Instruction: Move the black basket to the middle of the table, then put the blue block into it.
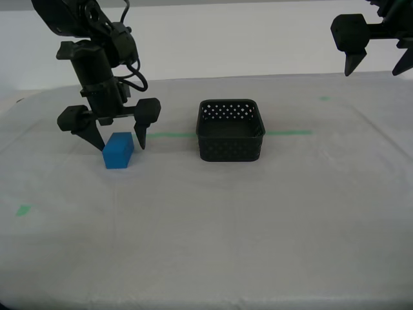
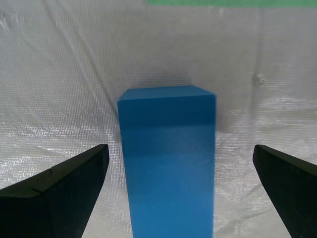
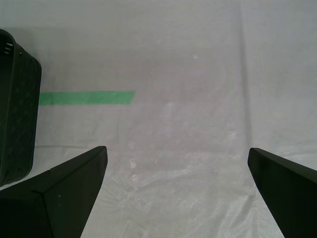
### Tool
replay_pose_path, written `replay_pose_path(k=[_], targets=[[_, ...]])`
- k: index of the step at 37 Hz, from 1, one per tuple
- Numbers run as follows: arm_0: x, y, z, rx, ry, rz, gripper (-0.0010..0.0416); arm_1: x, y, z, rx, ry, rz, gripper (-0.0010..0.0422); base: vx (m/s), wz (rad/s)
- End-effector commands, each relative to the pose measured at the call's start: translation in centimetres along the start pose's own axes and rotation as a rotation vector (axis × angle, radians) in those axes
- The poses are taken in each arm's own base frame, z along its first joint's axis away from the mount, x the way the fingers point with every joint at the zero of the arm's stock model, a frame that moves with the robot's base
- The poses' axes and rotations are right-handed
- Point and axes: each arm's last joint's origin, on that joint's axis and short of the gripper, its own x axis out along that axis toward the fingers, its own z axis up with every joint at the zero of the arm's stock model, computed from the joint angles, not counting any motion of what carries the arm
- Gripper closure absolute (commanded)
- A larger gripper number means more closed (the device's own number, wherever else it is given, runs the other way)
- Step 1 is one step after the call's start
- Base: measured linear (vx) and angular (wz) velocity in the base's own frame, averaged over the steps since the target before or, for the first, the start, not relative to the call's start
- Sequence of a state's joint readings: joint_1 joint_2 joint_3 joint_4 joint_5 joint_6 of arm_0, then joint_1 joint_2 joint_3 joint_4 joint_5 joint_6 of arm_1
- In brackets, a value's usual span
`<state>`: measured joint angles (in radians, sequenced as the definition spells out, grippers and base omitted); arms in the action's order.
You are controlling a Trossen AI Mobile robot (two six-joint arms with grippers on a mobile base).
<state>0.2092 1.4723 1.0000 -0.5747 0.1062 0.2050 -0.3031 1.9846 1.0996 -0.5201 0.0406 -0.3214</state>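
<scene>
The blue block (image 1: 119,150) lies on the table (image 1: 258,213) at the exterior view's left. My second gripper (image 1: 120,146) is open and low over it, one finger on each side, not touching. In the second wrist view the block (image 2: 168,158) sits between the spread jaws of my second gripper (image 2: 179,148). The black basket (image 1: 230,129) stands upright and empty near the table's middle. My first gripper (image 1: 373,70) is open and empty, raised at the exterior view's upper right. The first wrist view shows its jaws (image 3: 176,148) over bare cloth, with the basket's wall (image 3: 17,109) at the edge.
A thin green tape line (image 1: 290,133) runs behind the basket and shows in the first wrist view (image 3: 86,97). Small green tape bits lie at the near left (image 1: 23,210) and far right (image 1: 324,98). A white wall stands behind the table.
</scene>
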Motion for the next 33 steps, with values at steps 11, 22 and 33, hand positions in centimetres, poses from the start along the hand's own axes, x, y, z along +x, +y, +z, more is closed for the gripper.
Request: replay_pose_path(k=[11, 22, 33], targets=[[-0.02, 0.01, 0.1, 0.001, -0.008, -0.001, 0.0007, 0.63, 0.03, 0.18, -0.002, -0.009, 0.013, 0.0011, 0.0, 0.0], [-0.01, 0.01, 0.1, 0.001, -0.009, -0.001, 0.0007, 0.73, 0.03, 0.19, -0.005, -0.011, 0.012, 0.0012, 0.0, 0.0], [-0.01, 0.02, 0.16, 0.002, -0.015, 0.0, 0.0007, 0.73, 0.05, 0.12, 0.002, -0.004, 0.014, 0.0012, 0.0, 0.0]])
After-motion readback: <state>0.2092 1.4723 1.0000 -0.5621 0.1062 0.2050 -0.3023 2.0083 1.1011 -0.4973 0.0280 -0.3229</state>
